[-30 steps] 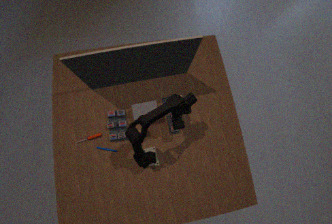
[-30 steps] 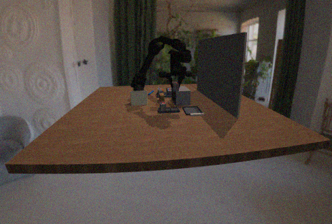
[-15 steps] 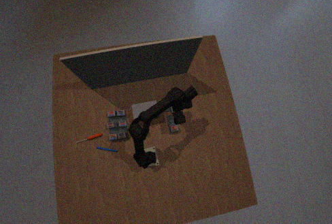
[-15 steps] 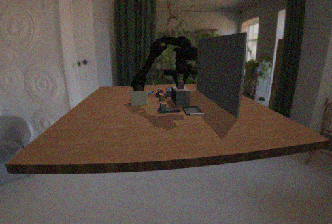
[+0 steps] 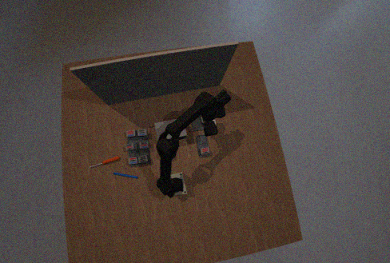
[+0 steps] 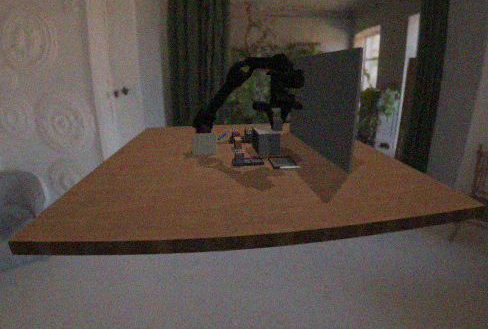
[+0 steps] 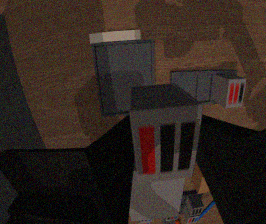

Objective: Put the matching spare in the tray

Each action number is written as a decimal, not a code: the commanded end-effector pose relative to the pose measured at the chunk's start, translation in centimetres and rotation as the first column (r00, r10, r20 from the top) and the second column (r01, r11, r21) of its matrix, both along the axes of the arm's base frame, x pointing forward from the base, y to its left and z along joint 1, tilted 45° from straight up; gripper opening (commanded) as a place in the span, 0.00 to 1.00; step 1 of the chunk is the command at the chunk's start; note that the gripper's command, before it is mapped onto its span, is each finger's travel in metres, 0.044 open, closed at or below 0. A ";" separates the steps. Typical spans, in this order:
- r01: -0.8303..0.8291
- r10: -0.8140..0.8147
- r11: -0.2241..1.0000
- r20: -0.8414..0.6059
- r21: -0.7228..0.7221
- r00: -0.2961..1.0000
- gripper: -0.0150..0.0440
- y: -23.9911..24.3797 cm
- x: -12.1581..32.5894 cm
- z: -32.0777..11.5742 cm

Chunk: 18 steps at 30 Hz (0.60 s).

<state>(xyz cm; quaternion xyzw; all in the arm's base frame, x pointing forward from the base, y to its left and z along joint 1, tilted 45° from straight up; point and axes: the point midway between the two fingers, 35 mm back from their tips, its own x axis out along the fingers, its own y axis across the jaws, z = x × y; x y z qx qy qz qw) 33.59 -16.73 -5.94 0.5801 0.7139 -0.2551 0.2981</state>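
Top looks down from afar, exterior sideways, wrist close; all share the table (image 5: 240, 210).

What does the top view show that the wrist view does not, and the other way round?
Only the top view shows the whole group of spares, the orange screwdriver and the whole grey panel. Only the wrist view shows the red and dark stripes on the spare that the gripper holds. Both show the grey tray and a second spare lying on the table.
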 end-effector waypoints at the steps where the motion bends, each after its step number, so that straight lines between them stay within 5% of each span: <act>1: 0.007 -0.007 1.000 0.007 -0.002 1.000 0.25 0.1 1.3 0.0; 18: 0.008 -0.008 1.000 0.009 -0.001 1.000 0.25 0.8 2.8 -0.7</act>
